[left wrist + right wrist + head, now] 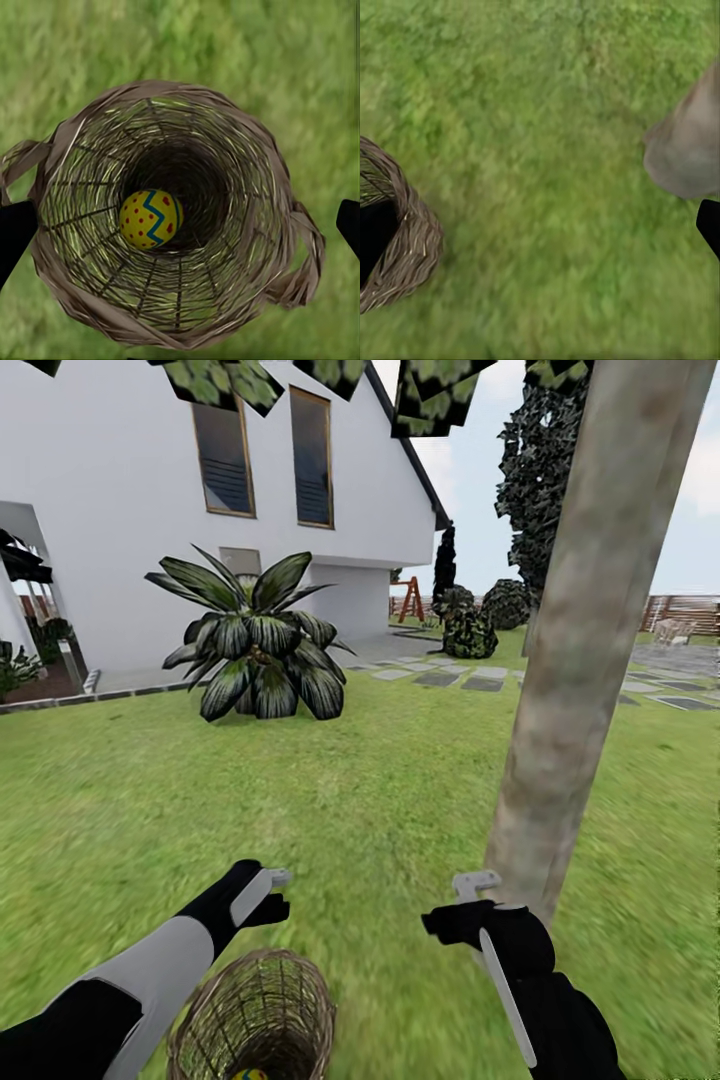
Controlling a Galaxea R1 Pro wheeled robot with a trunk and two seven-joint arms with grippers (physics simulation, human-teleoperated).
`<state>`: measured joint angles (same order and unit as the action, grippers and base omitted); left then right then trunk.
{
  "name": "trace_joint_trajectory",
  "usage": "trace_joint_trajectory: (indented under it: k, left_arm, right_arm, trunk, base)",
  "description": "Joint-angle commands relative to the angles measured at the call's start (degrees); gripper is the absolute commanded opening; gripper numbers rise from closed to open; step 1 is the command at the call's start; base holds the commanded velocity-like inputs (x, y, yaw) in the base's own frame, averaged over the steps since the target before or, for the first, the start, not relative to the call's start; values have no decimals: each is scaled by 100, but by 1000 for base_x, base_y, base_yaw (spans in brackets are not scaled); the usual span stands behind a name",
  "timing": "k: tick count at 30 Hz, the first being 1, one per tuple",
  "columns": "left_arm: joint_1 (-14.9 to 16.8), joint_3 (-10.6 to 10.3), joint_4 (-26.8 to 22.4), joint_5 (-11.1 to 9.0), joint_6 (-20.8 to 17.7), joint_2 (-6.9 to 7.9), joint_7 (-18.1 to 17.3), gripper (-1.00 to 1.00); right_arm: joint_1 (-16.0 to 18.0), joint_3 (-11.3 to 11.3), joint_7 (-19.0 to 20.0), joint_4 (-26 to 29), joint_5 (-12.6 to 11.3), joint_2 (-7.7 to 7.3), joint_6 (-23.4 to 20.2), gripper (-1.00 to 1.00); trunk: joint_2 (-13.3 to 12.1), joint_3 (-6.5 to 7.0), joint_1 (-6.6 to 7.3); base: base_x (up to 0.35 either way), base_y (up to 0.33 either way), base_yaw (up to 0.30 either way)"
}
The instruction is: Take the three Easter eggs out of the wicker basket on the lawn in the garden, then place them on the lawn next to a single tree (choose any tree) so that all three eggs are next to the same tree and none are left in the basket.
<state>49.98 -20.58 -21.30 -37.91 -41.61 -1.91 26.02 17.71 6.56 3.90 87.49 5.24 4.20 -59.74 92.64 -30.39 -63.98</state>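
The brown wicker basket stands on the lawn right in front of me. In the left wrist view I look straight down into the basket, where one yellow Easter egg with a blue zigzag and red dots lies on the bottom. A sliver of that egg shows in the head view. My left gripper hovers open above the basket's far rim, holding nothing. My right gripper is open and empty beside the tree's thick grey-brown trunk, whose foot stands in the grass.
A broad-leaved bush grows ahead on the left before the white house. Grey stepping stones run across the back right, with dark shrubs and a slatted fence beyond. Open grass stretches between me and the bush.
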Motion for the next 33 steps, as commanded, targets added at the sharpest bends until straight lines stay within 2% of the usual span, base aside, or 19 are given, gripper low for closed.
trace_joint_trajectory:
  k: [1, 14, 23, 33]
  left_arm:
    - [3, -42, -11, -61, -14, 5, 49, 100]
    - [3, -42, -13, -59, -14, 5, 43, 100]
    - [3, -44, -7, -59, -14, 5, 43, 100]
    - [3, -62, -7, -59, -14, -2, 50, 100]
  right_arm:
    - [5, 0, 41, 4, 56, 2, -26, 100]
    - [5, -6, 41, 4, 54, 2, -26, 100]
    - [5, 1, 41, 4, 56, 2, -26, 100]
    - [5, 3, 41, 4, 56, 2, -26, 100]
  trunk:
    - [3, 0, 0]
    - [3, 101, 0]
    - [3, 163, 0]
    - [3, 174, 0]
  base:
    - [23, 6, -124]
    - [6, 7, -165]
    - [0, 166, -155]
    - [0, 135, -25]
